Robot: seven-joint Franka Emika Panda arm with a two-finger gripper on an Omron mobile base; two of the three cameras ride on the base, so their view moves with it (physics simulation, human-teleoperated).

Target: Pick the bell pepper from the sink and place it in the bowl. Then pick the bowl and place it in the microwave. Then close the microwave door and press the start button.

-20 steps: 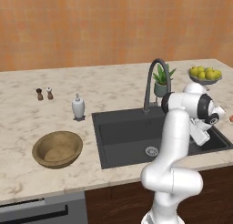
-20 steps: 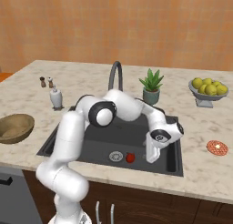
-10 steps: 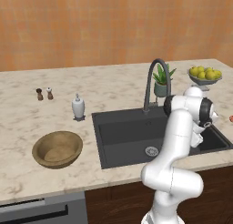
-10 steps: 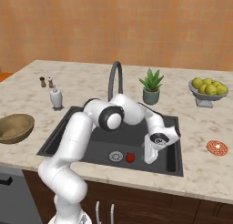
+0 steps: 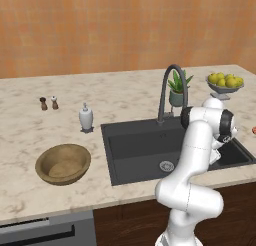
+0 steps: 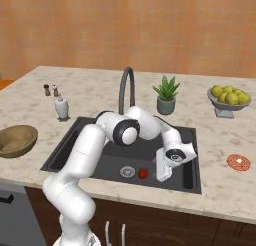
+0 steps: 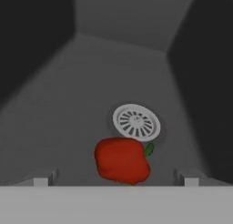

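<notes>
The bell pepper lies on the floor of the sink, just beside the drain, at its 7 o'clock. The pincer is open and empty above it. It should descend straight, centred, and close gently, because the round pepper can roll.

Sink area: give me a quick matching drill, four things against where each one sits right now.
Things:
1. bell pepper
2. bowl
3. pincer
4. potted plant

Places:
A. on the counter behind the sink
B. on the sink floor beside the drain
C. open, down in the basin by the pepper
D. empty, on the counter left of the sink

Pairs: 1-B, 2-D, 3-C, 4-A
</notes>
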